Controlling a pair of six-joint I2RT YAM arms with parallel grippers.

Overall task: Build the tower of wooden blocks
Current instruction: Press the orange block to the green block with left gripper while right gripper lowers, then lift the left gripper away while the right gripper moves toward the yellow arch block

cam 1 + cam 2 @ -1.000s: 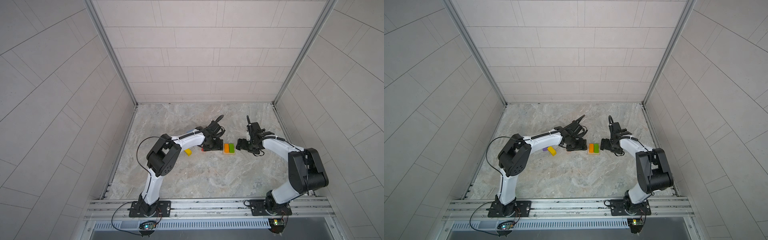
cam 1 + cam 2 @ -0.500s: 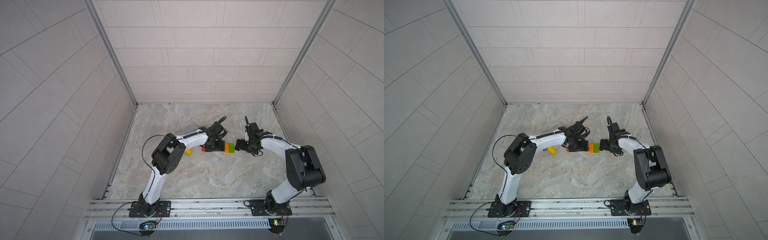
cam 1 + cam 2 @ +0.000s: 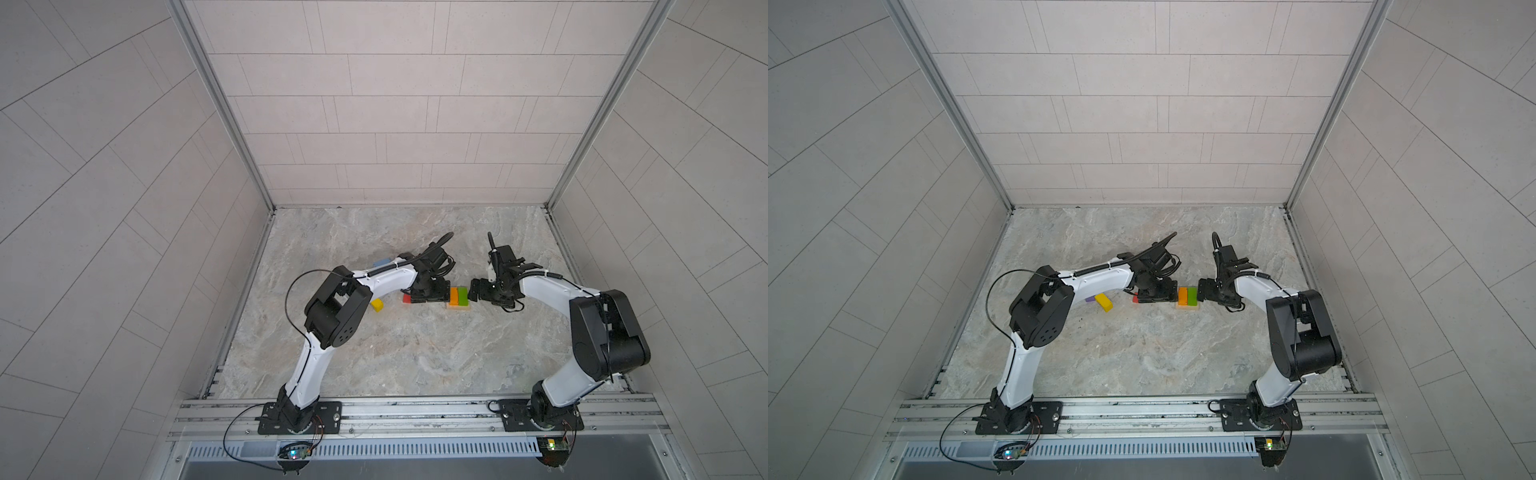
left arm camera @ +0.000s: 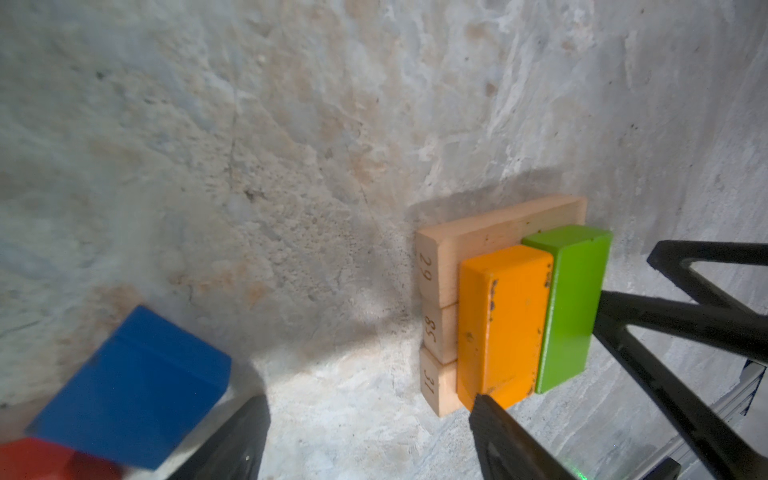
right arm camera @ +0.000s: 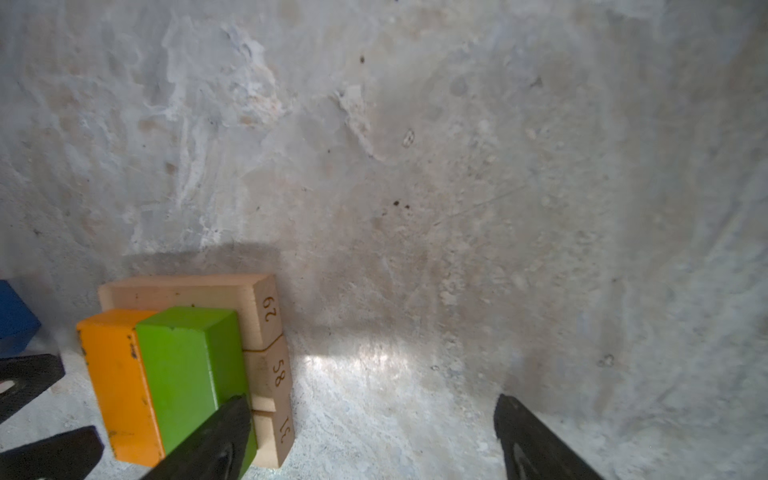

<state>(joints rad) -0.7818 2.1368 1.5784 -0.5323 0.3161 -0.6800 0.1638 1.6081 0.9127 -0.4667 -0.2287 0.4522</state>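
Jaws on both grippers are released and empty: left gripper [image 3: 434, 293] at 9 o'clock of the tower [image 3: 458, 297], right gripper [image 3: 478, 289] at 3 o'clock. It has three tan bars [image 4: 437, 286], with one orange brick [image 4: 503, 320] and one green brick [image 4: 573, 307] atop.

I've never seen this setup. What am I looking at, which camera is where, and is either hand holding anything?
Two robot arms are bolted to a rail at the table edge. The two wide pictures come from one overhead camera pair; the two close-ups come from a camera on each wrist. Three tan bars lie side by side as a base, with an orange brick and a green brick on top. The left hand is at the orange brick, the right hand at the green; both are open and hold nothing. A blue cube and a red cube sit by the left hand; a yellow brick, a purple cube and a light-blue brick lie farther left in the top views.
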